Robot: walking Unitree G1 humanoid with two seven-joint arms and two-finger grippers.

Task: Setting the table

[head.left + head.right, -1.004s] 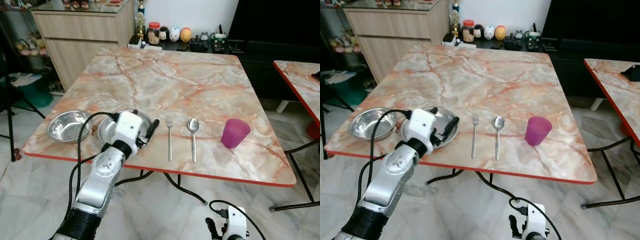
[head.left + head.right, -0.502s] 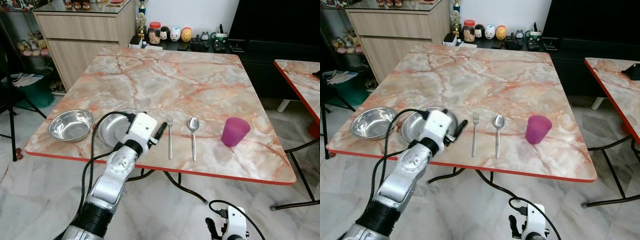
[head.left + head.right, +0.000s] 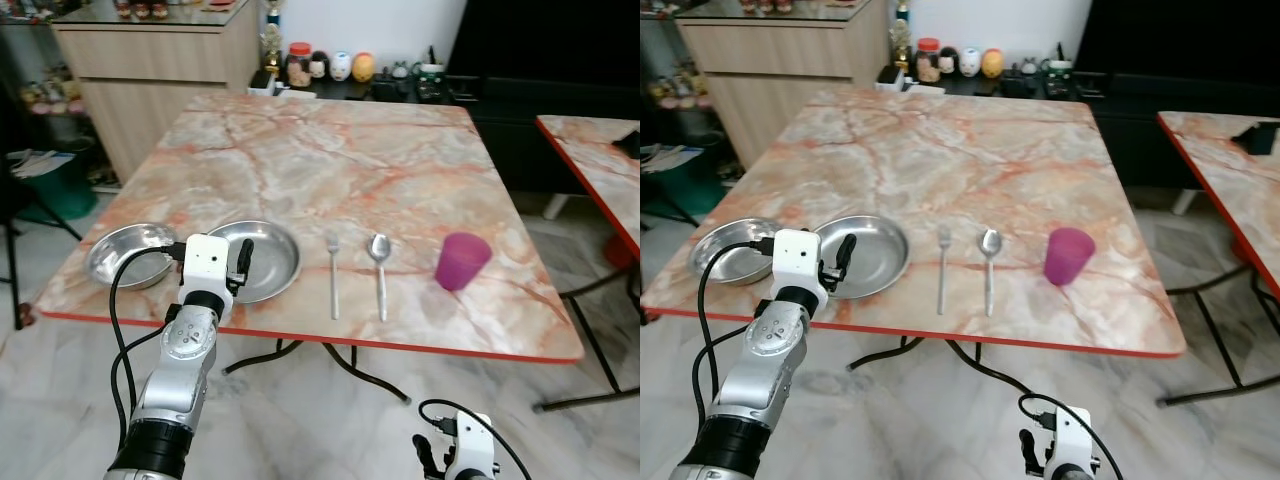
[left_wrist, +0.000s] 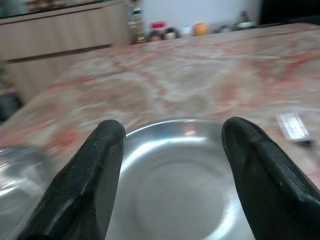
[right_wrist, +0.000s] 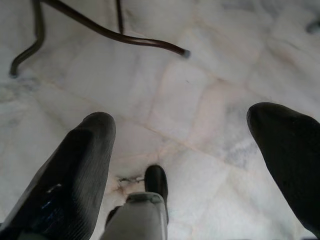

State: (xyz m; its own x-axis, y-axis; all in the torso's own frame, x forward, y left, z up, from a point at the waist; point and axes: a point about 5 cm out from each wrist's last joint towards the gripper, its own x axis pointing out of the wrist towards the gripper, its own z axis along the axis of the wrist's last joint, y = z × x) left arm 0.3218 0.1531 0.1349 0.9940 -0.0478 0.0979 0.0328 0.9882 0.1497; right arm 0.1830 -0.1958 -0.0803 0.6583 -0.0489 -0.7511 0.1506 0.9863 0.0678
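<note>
Along the near edge of the marble table (image 3: 330,150) lie a steel bowl (image 3: 120,250), a steel plate (image 3: 268,262), a fork (image 3: 333,278), a spoon (image 3: 379,272) and a purple cup (image 3: 460,262), from left to right. My left gripper (image 3: 236,260) hovers at the plate's left rim, between bowl and plate. Seen from the left wrist, its fingers (image 4: 95,170) stand open over the plate (image 4: 175,195) with nothing between them. Low beside me, my right gripper (image 5: 182,125) hangs idle and open above the floor.
A wooden cabinet (image 3: 150,70) stands at the back left, with jars and figurines (image 3: 330,66) on a dark low unit behind the table. A second red-edged table (image 3: 600,160) is at the right. Black metal table legs (image 5: 110,32) cross the marble floor.
My left gripper has swung left, from the plate's right side near the fork to its left rim beside the bowl. The tableware has not moved.
</note>
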